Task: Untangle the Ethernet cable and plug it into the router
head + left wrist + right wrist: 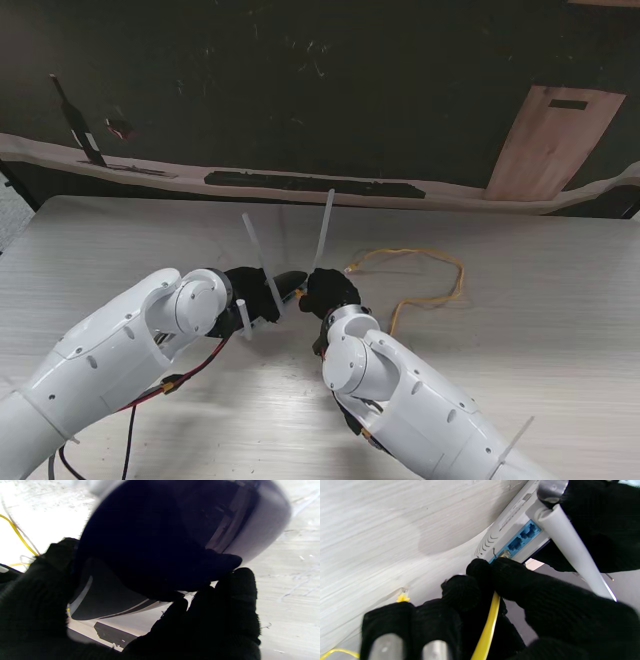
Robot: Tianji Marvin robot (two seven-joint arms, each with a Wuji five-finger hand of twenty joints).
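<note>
Pale wood-grain table [560, 330] fills the stand's view, with a dark wall and a leaning wooden board [552, 145] behind it. Near the middle of the table the two black-gloved hands meet around the router [288, 285], which is lifted off the surface, with white antennas [322, 230] sticking up from it. The left hand [248, 292] is closed on the router: in the left wrist view its fingers [232, 605] curl around the edge of the dark, blurred router body [160, 542], with the thumb side pressing from the other edge. The right hand [328, 292] sits just to the right of it, touching the router's back. In the right wrist view the right hand's fingertips [480, 572] pinch the yellow Ethernet cable [487, 630] close to its end and hold that end against the row of blue ports [522, 537] on the router's white back face [510, 522]; the plug itself is hidden by the fingertips, so whether it is seated I cannot tell. One antenna [572, 550] crosses that view beside the ports. From the right hand the cable runs out to the right across the table in a loose open loop [440, 275], lying flat. Red and black wires [175, 385] trail under the left arm.
</note>
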